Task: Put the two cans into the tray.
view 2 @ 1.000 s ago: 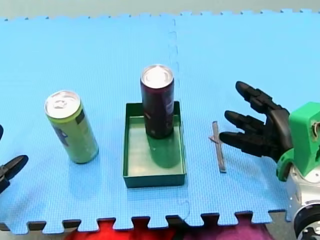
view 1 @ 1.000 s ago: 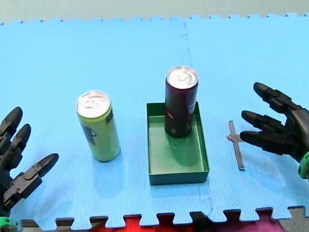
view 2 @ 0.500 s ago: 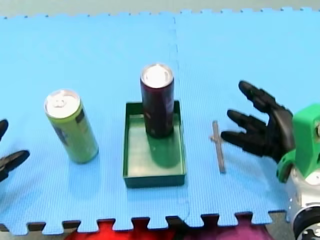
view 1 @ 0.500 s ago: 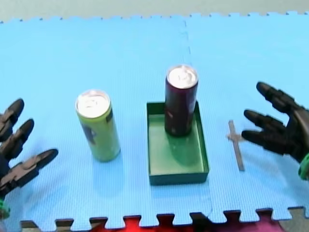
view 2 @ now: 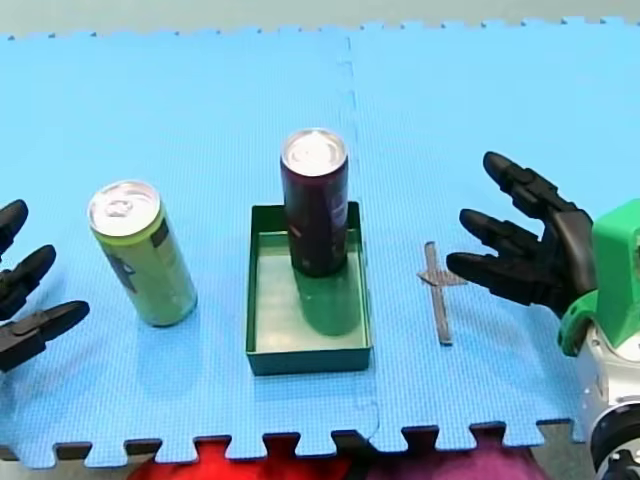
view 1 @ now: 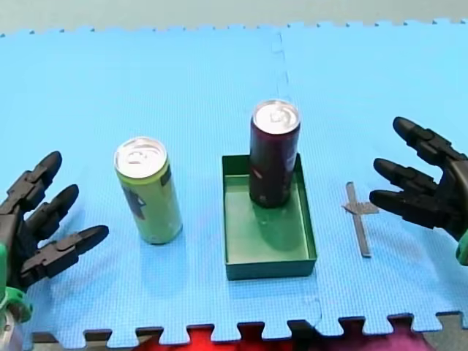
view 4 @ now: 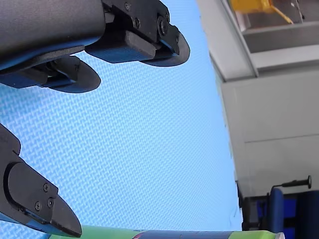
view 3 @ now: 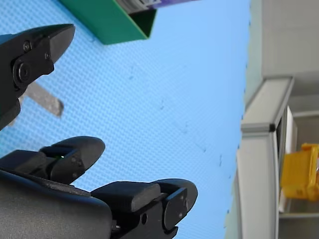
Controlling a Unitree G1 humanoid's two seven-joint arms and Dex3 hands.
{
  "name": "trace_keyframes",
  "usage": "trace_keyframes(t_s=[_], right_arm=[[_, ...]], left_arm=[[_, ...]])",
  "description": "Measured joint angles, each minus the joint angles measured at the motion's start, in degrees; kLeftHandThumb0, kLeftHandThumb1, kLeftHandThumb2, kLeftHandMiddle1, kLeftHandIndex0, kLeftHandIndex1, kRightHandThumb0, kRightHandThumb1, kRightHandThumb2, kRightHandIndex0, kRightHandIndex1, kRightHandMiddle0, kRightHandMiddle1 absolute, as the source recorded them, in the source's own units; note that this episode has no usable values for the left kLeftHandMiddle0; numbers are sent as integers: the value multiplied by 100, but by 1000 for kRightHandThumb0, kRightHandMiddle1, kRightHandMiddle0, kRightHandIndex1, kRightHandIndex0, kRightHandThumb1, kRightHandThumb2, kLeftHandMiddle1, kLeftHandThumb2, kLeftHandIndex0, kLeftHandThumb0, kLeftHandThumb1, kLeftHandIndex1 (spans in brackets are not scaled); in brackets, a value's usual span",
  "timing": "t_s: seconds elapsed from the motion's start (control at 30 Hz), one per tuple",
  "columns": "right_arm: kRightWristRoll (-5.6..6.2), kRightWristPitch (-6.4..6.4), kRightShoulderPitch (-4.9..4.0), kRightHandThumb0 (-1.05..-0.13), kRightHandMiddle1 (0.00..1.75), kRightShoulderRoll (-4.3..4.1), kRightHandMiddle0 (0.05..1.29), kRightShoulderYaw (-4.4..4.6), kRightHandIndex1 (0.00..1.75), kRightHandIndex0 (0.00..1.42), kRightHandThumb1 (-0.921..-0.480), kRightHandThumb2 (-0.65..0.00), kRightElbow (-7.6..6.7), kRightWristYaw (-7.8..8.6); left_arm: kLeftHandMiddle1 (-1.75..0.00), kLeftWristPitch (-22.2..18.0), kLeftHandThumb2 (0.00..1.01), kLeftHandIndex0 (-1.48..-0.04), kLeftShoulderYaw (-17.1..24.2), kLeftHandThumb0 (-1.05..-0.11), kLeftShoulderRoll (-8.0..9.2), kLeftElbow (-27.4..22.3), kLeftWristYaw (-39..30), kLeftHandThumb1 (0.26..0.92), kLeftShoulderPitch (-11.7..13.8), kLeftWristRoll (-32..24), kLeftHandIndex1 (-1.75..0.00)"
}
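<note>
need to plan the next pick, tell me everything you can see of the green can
The green can is a tall, slim drink can, yellow-green with a dark label patch and a silvery metal top. It stands upright on the blue foam mat, outside the green tray and to its left, apart from it. Nothing grips it; the left hand, holding nothing, is further left, clear of it.

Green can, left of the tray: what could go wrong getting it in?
The green can is tall and narrow; the open left hand, left of it, could tip it on contact. The maroon can stands at the far end of the tray, so placing might knock it or catch the rim. The open right hand is right of the tray.
</note>
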Motion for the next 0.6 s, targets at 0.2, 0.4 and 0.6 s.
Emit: trace_keyframes(t_s=[0.2, 0.4, 0.6], right_arm=[[0, 58, -24, -741, 0, -17, 420, 2, 3, 551, -631, 0, -8, -25], [0, 81, -79, -749, 0, -29, 412, 17, 0, 546, -633, -1, -43, -34], [-4, 80, -79, -758, 0, -48, 404, 62, 0, 543, -636, -2, -54, -31]], left_arm=[[-1, 148, 3, -318, -108, -1044, 2, 227, 64, 622, -143, 122, -6], [-3, 194, 1, -344, -165, -1046, -60, 443, 172, 621, -285, 172, -12], [-3, 188, 2, -357, -175, -1048, -111, 571, 203, 624, -357, 181, -12]])
